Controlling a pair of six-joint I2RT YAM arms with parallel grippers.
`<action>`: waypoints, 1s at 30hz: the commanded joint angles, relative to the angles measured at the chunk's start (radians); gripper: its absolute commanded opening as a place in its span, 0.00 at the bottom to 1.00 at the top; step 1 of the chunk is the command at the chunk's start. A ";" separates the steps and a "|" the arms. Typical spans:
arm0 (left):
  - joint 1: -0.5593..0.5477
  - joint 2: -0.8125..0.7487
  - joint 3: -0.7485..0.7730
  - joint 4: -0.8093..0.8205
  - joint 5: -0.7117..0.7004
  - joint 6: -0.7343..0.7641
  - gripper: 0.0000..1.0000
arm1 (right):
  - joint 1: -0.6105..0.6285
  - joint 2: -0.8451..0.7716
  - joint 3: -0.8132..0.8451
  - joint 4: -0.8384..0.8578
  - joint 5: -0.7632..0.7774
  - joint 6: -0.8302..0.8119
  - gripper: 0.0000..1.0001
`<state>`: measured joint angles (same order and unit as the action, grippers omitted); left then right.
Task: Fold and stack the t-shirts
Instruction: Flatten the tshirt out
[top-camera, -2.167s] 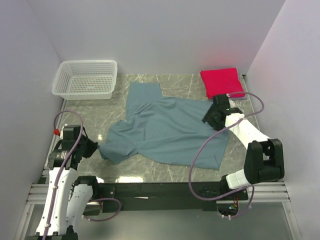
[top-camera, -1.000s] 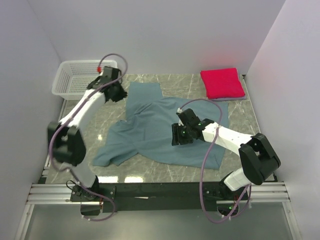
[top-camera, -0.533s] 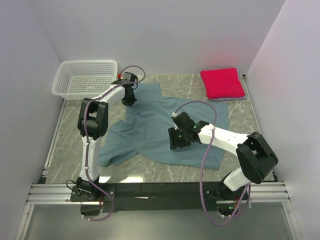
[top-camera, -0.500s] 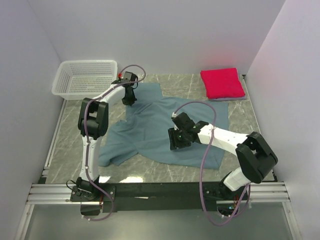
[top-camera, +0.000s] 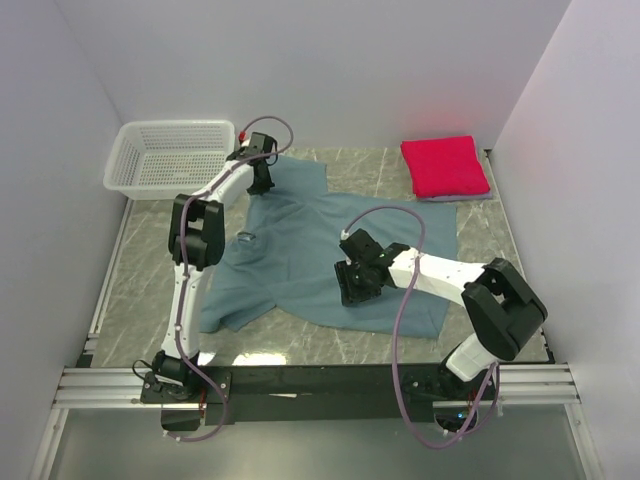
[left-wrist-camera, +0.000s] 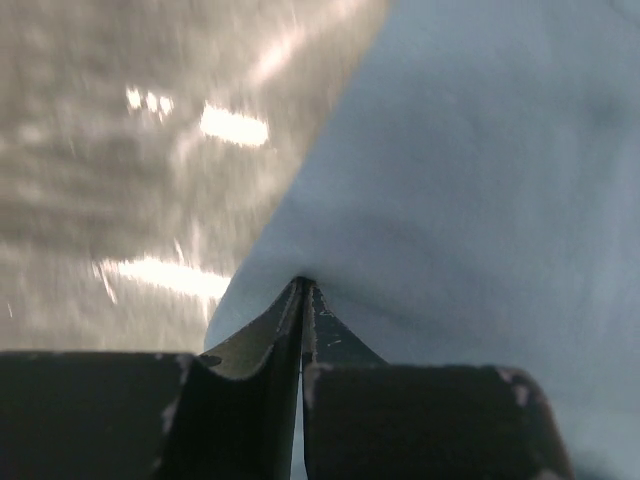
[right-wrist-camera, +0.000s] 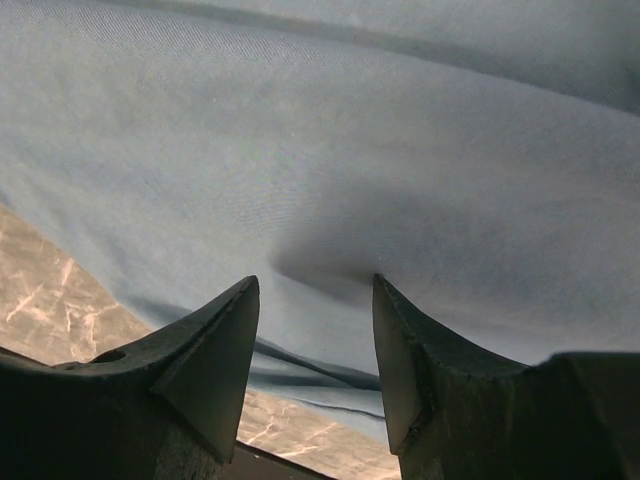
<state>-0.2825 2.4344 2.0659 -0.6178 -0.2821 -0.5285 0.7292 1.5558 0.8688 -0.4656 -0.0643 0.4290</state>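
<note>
The left tool (left-wrist-camera: 302, 290) is clenched, its fingers pressed flat together on a pinch of the teal shirt (top-camera: 300, 250), and the cloth rises to a small peak at the tips. It grips the shirt's far left edge, close to the basket (top-camera: 175, 124). The right tool (right-wrist-camera: 312, 290) is released, with its fingers spread. They press down on the middle of the same shirt, and the cloth dimples between them.

Half a second ago the left tool sat a little nearer along that edge. It is now farther back, and the far flap of the shirt has shifted with it. A small fold has appeared on the shirt's left side. The right tool has slid slightly toward the near edge of the counter (top-camera: 150, 260).

The teal shirt lies spread across the middle of the counter. The pink shirt (top-camera: 445, 165) lies folded at the far right corner. Only a thin pale strip of the lavender shirt (top-camera: 462, 198) shows under its near edge.

From above, both tools' fingertips are hidden under their wrists. The right arm and its cable cover part of the shirt's right side. The counter is blurred in the left wrist view.
</note>
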 joint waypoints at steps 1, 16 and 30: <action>0.051 0.121 0.083 -0.068 -0.023 0.036 0.09 | 0.021 0.023 0.048 -0.034 0.032 -0.003 0.56; 0.124 0.161 0.169 -0.023 0.008 0.027 0.09 | 0.098 -0.181 -0.186 -0.195 -0.002 0.177 0.57; 0.124 0.112 0.097 0.013 -0.014 0.021 0.11 | 0.102 -0.578 -0.381 -0.435 -0.127 0.424 0.58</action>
<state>-0.1867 2.5397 2.2147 -0.5461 -0.2607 -0.5087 0.8272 1.0546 0.5003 -0.7914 -0.1623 0.7513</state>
